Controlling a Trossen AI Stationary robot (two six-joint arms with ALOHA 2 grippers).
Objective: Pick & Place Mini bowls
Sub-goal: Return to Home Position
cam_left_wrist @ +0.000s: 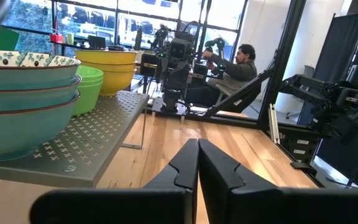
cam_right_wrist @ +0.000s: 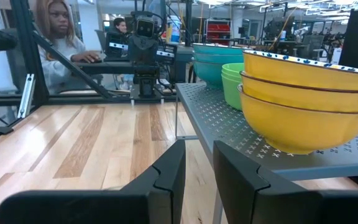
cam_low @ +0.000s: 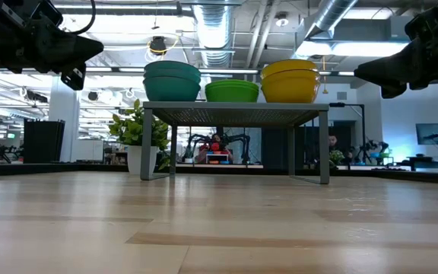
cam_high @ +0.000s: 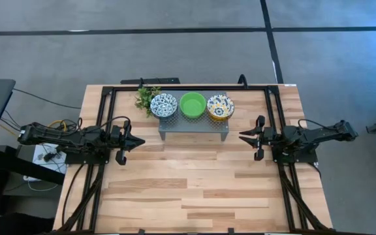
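A wooden table (cam_high: 194, 189) is being ringed by grey floor (cam_high: 175, 52); a person (cam_left_wrist: 238, 65) is being seen at a desk beyond. Three bowl stacks, i.e. blue-patterned stack (cam_high: 164, 104), green stack (cam_high: 192, 104) and yellow stack (cam_high: 220, 106), are being carried by the grey stand (cam_high: 194, 128) at the table's 12 o'clock, w/ a plant sprig (cam_high: 146, 98) at its 10. The left gripper (cam_high: 140, 141), fingers pressed together, is being held at the stand's 8; the right gripper (cam_high: 242, 136), narrowly parted, at 4.

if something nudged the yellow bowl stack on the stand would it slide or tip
Probably slides as one, since the yellow bowl stack nests snugly on the flat perforated stand. Rounded undersides suggest it might rock.
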